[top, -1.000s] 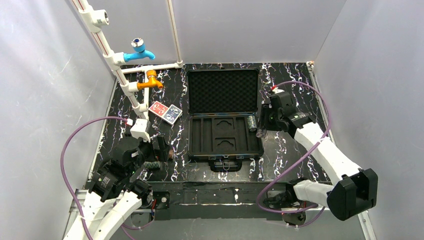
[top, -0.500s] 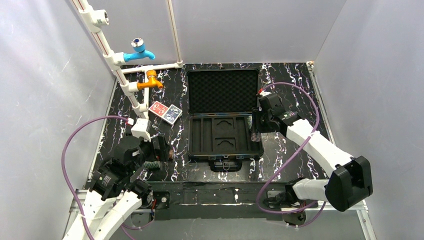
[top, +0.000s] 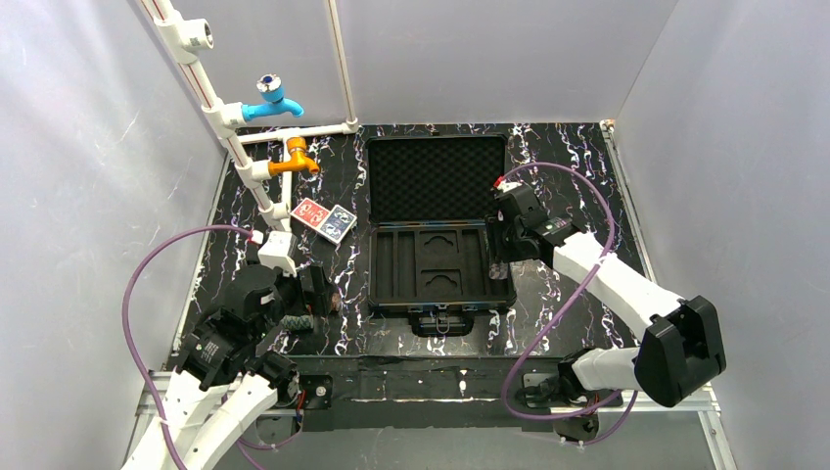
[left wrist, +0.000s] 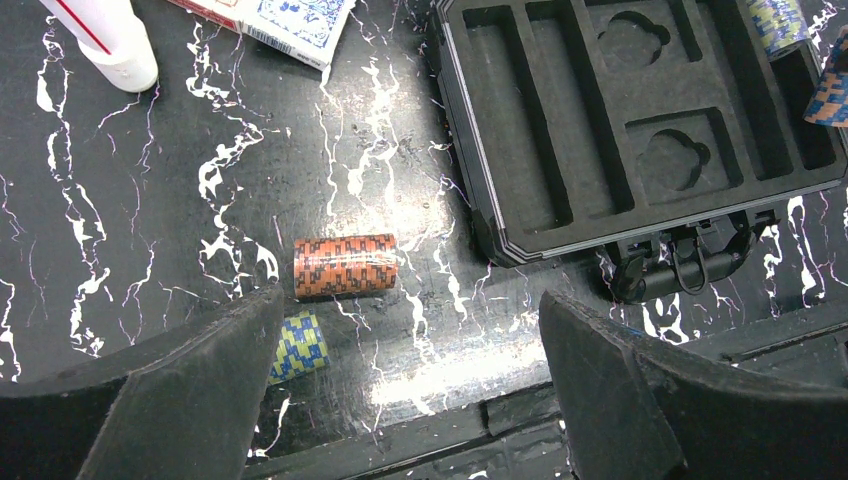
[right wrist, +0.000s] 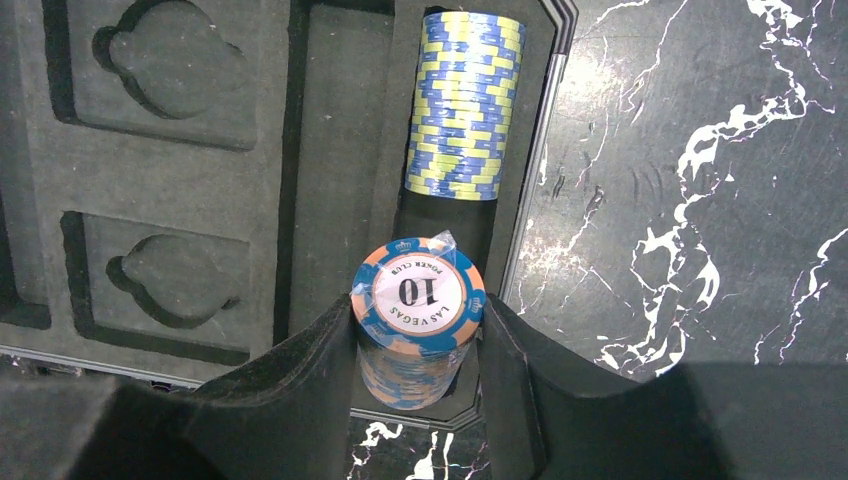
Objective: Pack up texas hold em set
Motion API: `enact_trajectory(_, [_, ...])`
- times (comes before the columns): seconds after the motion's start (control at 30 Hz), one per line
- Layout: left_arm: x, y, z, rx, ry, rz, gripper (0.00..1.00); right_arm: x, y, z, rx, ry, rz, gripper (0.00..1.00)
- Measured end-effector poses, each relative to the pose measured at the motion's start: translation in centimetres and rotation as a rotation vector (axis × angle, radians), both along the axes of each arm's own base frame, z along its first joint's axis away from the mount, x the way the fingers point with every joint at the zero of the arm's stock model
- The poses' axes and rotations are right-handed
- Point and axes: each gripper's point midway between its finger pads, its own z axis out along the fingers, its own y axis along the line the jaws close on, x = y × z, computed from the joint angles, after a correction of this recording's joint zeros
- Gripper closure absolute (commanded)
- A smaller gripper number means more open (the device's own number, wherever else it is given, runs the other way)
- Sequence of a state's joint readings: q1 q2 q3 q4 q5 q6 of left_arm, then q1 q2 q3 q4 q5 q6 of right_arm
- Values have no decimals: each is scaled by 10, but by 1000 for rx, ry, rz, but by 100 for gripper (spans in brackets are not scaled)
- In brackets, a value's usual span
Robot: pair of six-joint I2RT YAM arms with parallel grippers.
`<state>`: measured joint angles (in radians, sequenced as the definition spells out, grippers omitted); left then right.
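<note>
The right pincer [top: 499,257] is clamped on an orange-and-blue roll of poker chips [right wrist: 417,295] over the black hard plastic briefcase [top: 437,176], at its rightmost slot, likely to lay it in line with the yellow-blue roll [right wrist: 462,105]. The left pincer [left wrist: 408,303] hangs wide apart, left of the briefcase, over an orange roll [left wrist: 345,266].

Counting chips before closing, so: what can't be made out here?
- Left wrist: yellow-blue roll, partly behind a finger of the left gripper; card decks, cut by top edge.
- Right wrist: held orange-blue roll, lower length hidden between fingers.
- Top external: that roll, mostly under the right gripper.
</note>
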<state>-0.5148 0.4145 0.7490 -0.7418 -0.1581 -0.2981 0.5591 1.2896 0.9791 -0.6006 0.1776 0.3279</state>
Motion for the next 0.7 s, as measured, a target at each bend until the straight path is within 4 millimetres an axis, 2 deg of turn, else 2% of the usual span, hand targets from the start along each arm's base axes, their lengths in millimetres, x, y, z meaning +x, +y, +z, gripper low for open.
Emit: enact_trajectory(0.7, [0,0,0,1,1,0,1,1,-3,-6,-72,-14,10,99])
